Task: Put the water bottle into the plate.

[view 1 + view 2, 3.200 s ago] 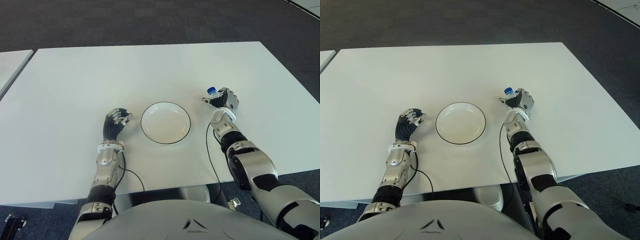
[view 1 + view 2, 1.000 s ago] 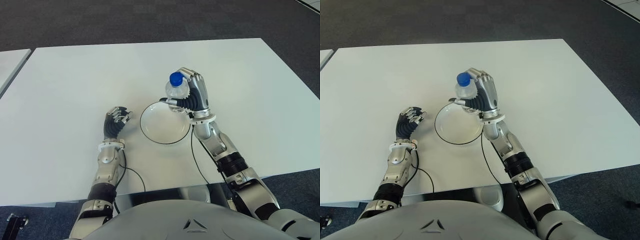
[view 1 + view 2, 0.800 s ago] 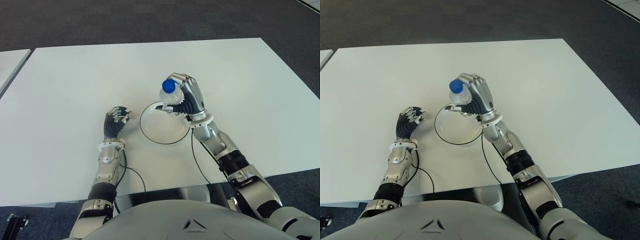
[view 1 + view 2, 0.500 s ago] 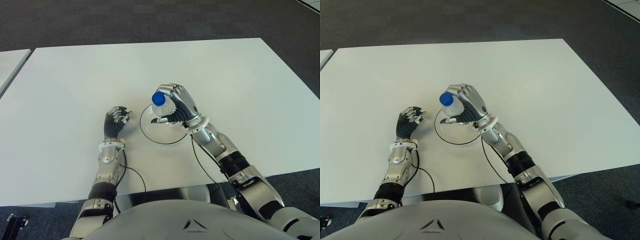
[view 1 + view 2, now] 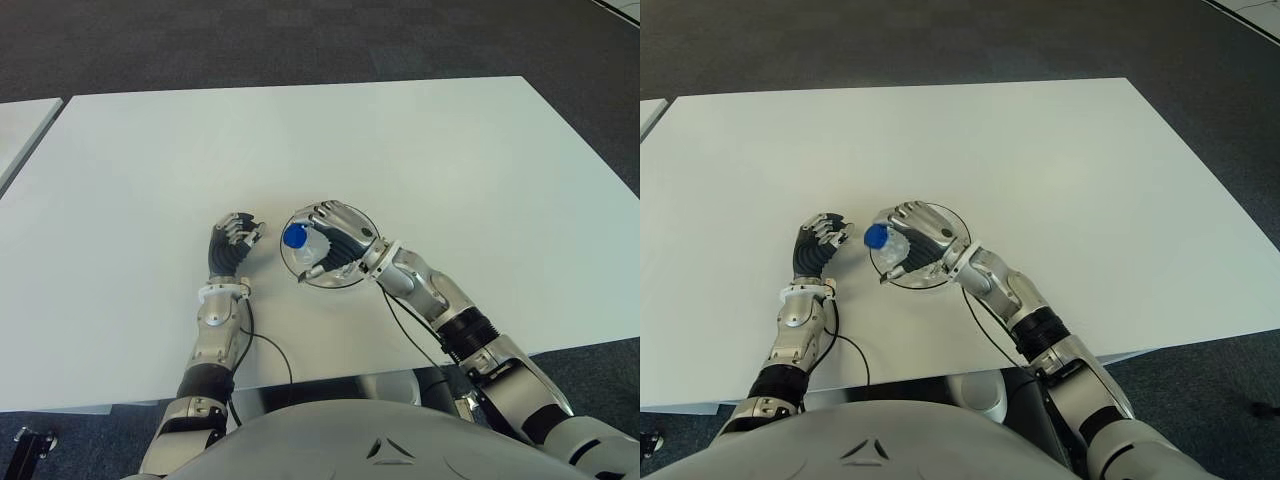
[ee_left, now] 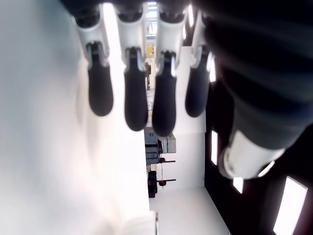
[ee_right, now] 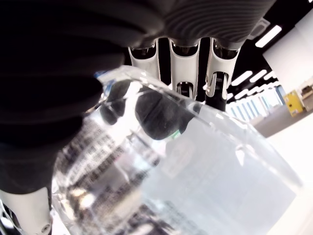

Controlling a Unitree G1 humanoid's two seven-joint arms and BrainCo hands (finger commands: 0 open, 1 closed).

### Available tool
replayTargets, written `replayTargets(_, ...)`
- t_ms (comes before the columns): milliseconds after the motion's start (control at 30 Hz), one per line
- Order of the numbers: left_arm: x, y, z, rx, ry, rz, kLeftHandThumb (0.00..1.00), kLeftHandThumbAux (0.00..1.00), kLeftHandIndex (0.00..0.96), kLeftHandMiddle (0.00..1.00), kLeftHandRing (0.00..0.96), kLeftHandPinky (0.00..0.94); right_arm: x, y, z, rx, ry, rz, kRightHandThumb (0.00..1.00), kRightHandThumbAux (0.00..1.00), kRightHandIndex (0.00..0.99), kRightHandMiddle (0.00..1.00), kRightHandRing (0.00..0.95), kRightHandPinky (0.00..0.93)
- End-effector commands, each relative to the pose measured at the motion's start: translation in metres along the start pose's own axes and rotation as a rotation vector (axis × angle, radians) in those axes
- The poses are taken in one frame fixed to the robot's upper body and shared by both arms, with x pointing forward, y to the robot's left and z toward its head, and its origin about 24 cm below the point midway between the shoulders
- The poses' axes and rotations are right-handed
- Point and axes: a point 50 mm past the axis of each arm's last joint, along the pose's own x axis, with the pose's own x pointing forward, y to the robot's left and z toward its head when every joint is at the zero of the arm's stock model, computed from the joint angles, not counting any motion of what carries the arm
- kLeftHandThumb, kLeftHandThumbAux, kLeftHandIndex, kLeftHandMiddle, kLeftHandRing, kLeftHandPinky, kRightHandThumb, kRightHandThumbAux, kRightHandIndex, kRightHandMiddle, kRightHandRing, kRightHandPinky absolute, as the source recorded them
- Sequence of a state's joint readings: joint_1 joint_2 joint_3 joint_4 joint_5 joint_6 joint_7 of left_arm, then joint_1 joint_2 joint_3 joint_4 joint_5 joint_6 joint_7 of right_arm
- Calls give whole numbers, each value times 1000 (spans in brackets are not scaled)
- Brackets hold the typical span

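Note:
My right hand [image 5: 335, 243] is curled around a clear water bottle [image 5: 305, 243] with a blue cap [image 5: 295, 237]. The bottle is roughly upright, leaning to my left, low over the white plate [image 5: 352, 276] with a dark rim. The hand and bottle cover most of the plate. In the right wrist view the bottle's clear body [image 7: 195, 186] fills the picture, with fingers [image 7: 185, 63] wrapped over it. My left hand [image 5: 231, 246] shows just left of the plate, fingers curled and holding nothing.
The white table [image 5: 450, 150] stretches wide around the plate. A second white table edge [image 5: 20, 125] shows at the far left. Dark carpet [image 5: 300, 40] lies beyond the table. A black cable [image 5: 400, 330] runs along my right forearm.
My right hand has carried the bottle from the table right of the plate over it, then lowered and tilted it a little to the left. The left hand has not moved.

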State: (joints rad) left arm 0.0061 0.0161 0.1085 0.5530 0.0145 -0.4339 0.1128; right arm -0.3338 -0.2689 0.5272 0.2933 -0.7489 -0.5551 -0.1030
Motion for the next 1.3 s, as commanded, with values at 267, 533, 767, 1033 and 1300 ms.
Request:
replayTargets(267, -15, 4, -28, 12, 158, 35, 708, 717, 432, 539, 517, 503, -2, 9, -2, -124, -3, 141, 707, 722, 438, 884, 877, 867)
replayTargets(533, -15, 4, -28, 14, 171, 35, 708, 717, 432, 534, 512, 497, -3, 11, -4, -134, 9, 187, 704, 723, 438, 856, 846, 834)
replayTargets(767, -16, 4, -28, 12, 172, 35, 708, 717, 432, 536, 515, 503, -3, 11, -4, -135, 18, 192, 704, 724, 438, 847, 839, 832)
replayTargets(1033, -15, 4, -28, 5, 171, 36, 709, 717, 432, 541, 519, 501, -3, 12, -4, -130, 16, 191, 704, 723, 438, 837, 830, 823)
replayTargets(1300, -15, 5, -28, 22, 181, 38, 708, 717, 432, 532, 510, 500, -3, 12, -2, -78, 39, 192, 698, 725, 430, 635, 670, 683)
